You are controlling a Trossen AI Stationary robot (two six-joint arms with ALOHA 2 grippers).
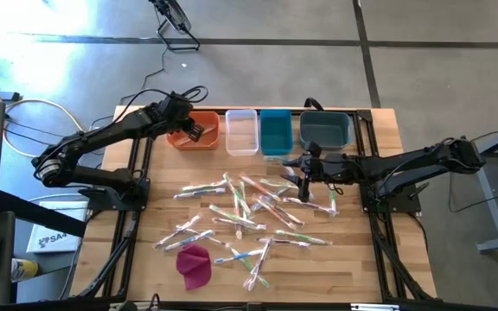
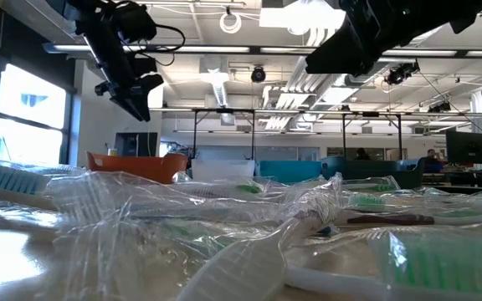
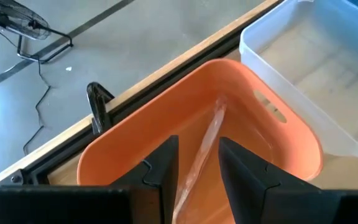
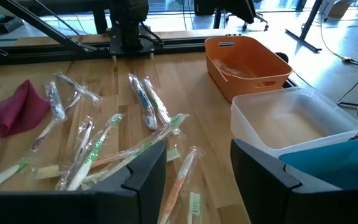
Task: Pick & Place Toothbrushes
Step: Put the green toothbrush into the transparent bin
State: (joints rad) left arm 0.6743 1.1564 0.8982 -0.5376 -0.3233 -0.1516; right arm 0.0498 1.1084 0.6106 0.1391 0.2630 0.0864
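Several wrapped toothbrushes [image 1: 249, 212] lie scattered and overlapping on the wooden table, also seen in the right wrist view [image 4: 104, 143]. One wrapped toothbrush [image 3: 210, 134] lies slanted on the floor of the orange bin [image 1: 199, 130]. My left gripper [image 3: 197, 168] hangs open above that bin, its fingers on either side of the toothbrush in the picture but clear of it. My right gripper [image 4: 197, 168] is open above the right part of the pile [image 1: 305, 173], over an orange-handled toothbrush [image 4: 180, 180], holding nothing.
Along the far edge, right of the orange bin, stand a clear white bin [image 1: 241, 131], a teal bin [image 1: 275, 130] and a dark grey-blue bin [image 1: 325, 130]. A magenta cloth lump [image 1: 194, 264] lies near the table's near edge, left of the pile.
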